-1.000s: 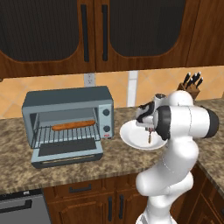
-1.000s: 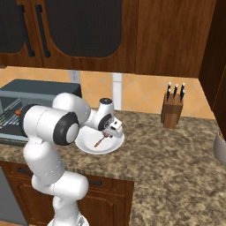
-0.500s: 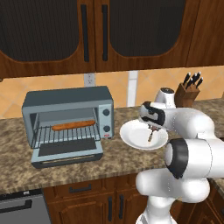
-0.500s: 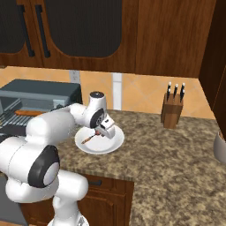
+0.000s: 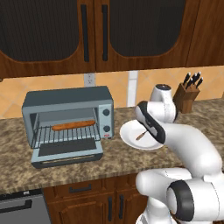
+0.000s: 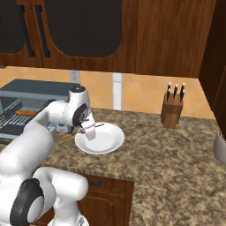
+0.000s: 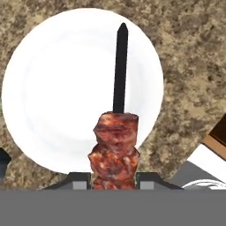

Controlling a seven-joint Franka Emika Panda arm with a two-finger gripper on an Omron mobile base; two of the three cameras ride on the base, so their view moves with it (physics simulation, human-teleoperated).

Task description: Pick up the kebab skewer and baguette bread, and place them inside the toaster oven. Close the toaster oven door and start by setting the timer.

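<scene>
Gripping the kebab skewer pretty tight here: the gripper has its fingers clenched on the meat end, with the stick pointing toward 12 o'clock over the white plate in the hand view. The plate sits on the counter at 3 o'clock from the toaster oven. Its door hangs open, and the baguette bread lies on the rack inside.

White plate on counter; knife block near wall.
</scene>
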